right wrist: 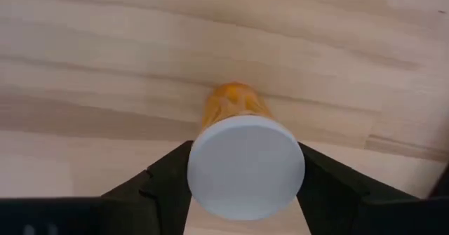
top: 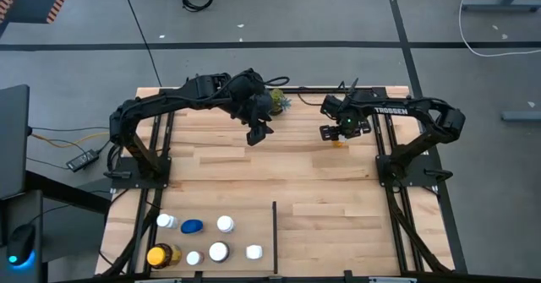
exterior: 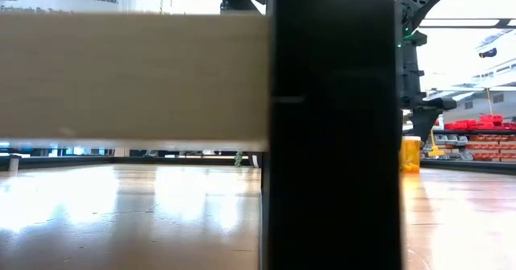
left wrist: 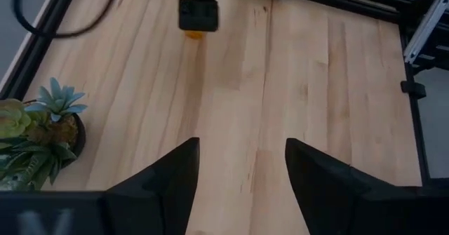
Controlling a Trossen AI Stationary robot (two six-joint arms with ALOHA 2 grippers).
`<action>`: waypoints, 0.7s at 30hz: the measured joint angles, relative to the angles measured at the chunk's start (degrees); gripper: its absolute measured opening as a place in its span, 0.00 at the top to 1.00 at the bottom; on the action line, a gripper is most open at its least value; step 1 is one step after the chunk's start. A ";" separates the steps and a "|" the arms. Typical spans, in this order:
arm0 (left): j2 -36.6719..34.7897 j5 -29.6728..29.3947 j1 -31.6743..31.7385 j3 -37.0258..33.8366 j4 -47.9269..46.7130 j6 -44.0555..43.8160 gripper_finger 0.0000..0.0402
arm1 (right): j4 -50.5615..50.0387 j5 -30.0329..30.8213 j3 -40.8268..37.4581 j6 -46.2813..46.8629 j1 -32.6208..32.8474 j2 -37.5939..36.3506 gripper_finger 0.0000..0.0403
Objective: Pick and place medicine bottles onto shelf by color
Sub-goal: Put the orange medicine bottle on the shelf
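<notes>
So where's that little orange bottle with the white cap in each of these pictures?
High view: the orange bottle peeks out just under the right gripper, upper middle-right of the table.
Low view: it stands on the table at right, below the dark arm.
Left wrist view: a sliver of orange near the top, under the right gripper.
Right wrist view: centre, between the jaws.
Shared landmark: the right gripper around it.

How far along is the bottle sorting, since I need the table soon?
Seven bottles stand left of the divider bar, apparently placed. In hand: the right gripper grips the orange bottle, standing far from them. The left gripper waits open by the plant. Left: shelving that one.
</notes>
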 joint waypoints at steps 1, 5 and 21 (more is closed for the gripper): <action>0.00 -0.22 0.00 0.00 0.00 -0.06 0.46 | 0.43 0.02 0.00 0.05 0.73 0.00 0.45; 0.00 -0.32 0.00 0.00 -0.04 -0.04 0.46 | 3.29 0.19 0.02 2.08 3.41 -0.04 0.45; 0.00 -0.36 0.00 0.00 -0.04 -0.26 0.47 | 16.66 -1.01 2.48 11.10 19.43 0.00 0.45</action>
